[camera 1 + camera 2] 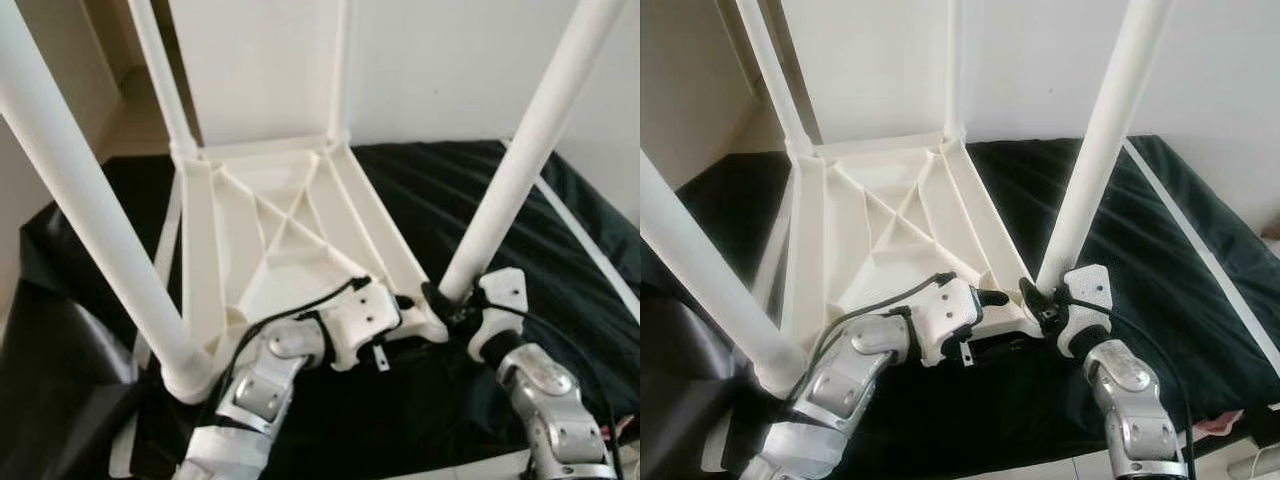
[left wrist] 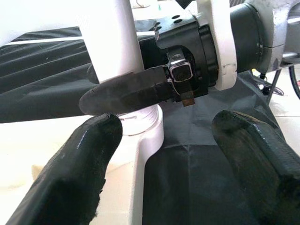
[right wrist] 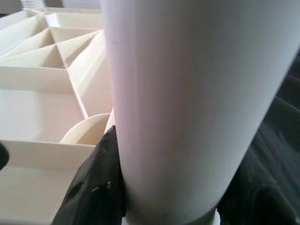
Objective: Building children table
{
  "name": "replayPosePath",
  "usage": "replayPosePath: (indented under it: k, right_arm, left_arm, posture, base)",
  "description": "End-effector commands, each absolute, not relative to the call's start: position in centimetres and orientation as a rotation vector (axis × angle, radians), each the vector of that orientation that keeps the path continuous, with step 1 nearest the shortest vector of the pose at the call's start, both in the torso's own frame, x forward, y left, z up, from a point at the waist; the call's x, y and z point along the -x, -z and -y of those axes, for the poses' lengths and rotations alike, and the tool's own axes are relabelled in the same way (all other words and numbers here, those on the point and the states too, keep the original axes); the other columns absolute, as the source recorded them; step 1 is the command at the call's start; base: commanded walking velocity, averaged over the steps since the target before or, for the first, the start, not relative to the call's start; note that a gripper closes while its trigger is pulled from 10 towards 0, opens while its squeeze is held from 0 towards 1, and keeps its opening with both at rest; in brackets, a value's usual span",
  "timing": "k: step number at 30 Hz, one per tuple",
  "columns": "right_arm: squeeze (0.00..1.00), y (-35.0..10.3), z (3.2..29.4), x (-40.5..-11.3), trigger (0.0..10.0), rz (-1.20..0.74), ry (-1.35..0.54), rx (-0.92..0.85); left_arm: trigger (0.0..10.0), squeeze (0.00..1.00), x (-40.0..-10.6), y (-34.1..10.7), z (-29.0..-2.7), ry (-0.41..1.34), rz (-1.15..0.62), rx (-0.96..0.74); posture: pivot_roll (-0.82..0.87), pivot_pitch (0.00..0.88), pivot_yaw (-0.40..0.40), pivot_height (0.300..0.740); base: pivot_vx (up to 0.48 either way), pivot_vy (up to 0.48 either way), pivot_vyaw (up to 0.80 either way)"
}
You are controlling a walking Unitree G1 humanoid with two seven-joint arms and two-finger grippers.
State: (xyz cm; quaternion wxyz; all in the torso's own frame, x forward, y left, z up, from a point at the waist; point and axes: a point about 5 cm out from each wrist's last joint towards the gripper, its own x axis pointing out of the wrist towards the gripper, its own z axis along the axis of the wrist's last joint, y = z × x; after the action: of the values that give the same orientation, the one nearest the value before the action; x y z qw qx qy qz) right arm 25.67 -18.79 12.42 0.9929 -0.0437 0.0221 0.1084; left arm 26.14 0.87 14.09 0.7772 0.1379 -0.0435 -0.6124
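The right gripper point(image 1: 1045, 300) clamped the near-right table leg point(image 1: 1095, 150) at its base; the left gripper point(image 1: 985, 297) stood open beside the upturned tabletop point(image 1: 890, 225).

We could not see the tops of the four white table legs: the near-right leg point(image 1: 520, 160) and near-left leg point(image 1: 90, 210) ran out past the upper edge, as did the two far ones. The upturned tabletop point(image 1: 290, 225) had its near edge hidden behind the left gripper point(image 1: 990, 297). In the right wrist view the leg stood so close that it blurred between the two black fingers point(image 3: 96, 187). The black cloth point(image 1: 560, 290) was cut off on the right.
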Motion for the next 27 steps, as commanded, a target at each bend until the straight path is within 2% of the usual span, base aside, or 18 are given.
replayPosePath:
  k: [1,3,9,21,27]
  right_arm:
    - [0.00,-10.7,19.7,-25.1,10.0,-0.144,-0.113,0.098]
    - [0.00,-10.8,18.9,-25.2,10.0,-0.146,0.030,0.025]
    - [0.00,-11.1,17.2,-26.3,10.0,-0.150,0.182,-0.075]
    - [0.00,-11.3,14.5,-26.3,10.0,-0.162,0.183,-0.112]
    - [0.00,-11.7,14.5,-26.4,10.0,-0.147,0.196,-0.092]
  left_arm:
    - [10.0,0.00,-26.6,-14.2,-0.9,1.220,0.109,-0.284]
    - [10.0,0.00,-26.6,-14.3,-0.9,1.221,0.111,-0.285]
    - [10.0,0.00,-26.7,-14.5,-0.8,1.223,0.116,-0.284]
    - [10.0,0.00,-26.8,-14.8,-0.7,1.222,0.122,-0.284]
    - [10.0,0.00,-26.8,-14.8,-0.6,1.226,0.124,-0.286]
  posture:
    - [-0.10,0.000,-0.035,0.740]
    - [-0.10,0.000,-0.032,0.740]
    - [-0.09,0.000,-0.030,0.740]
    - [-0.08,0.000,-0.026,0.740]
    - [-0.08,0.000,-0.027,0.740]
  base:
    - [0.000,0.000,0.00]
    - [0.000,0.000,0.00]
    - [0.000,0.000,0.00]
    - [0.000,0.000,0.00]
    - [0.000,0.000,0.00]
